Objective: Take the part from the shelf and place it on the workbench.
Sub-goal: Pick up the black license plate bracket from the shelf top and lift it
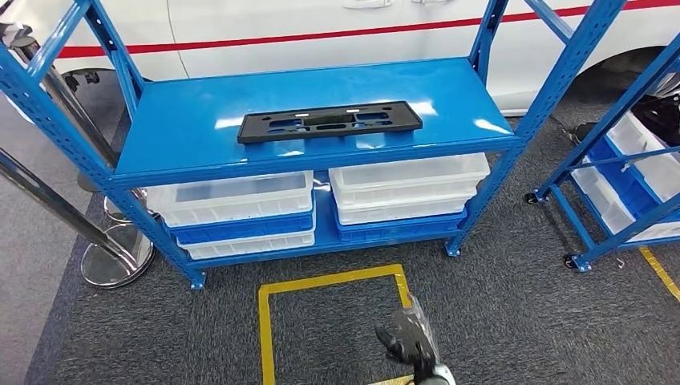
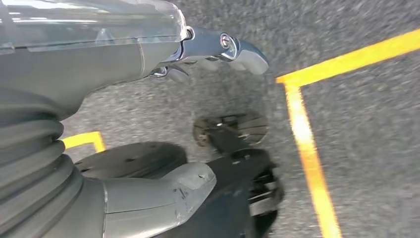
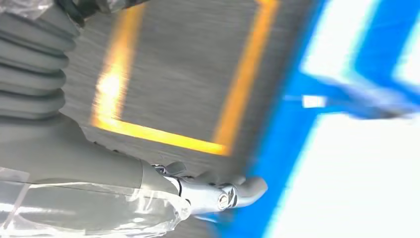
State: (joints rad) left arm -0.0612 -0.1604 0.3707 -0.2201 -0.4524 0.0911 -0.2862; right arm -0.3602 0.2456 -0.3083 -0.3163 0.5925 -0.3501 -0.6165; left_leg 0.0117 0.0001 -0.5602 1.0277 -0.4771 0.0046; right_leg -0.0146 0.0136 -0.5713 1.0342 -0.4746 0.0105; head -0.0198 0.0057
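Observation:
The part (image 1: 329,122), a long flat black plastic plate with cut-outs, lies alone on the top board of the blue shelf (image 1: 184,120) straight ahead. My right hand (image 1: 410,341) hangs low near the bottom edge of the head view, over the carpet and well short of the shelf. In the right wrist view that hand (image 3: 148,183) holds nothing, and its fingers (image 3: 247,187) reach toward the blurred blue shelf frame. In the left wrist view my left hand (image 2: 114,59) points down at the carpet, its thumb (image 2: 163,191) and fingers (image 2: 223,47) apart with nothing between them.
White and blue bins (image 1: 232,196) (image 1: 409,180) fill the shelf's lower level. A second blue rack with bins (image 1: 633,160) stands to the right. A yellow taped square (image 1: 321,281) marks the carpet before the shelf. A chrome post base (image 1: 116,257) stands at left, a white car (image 1: 321,32) behind.

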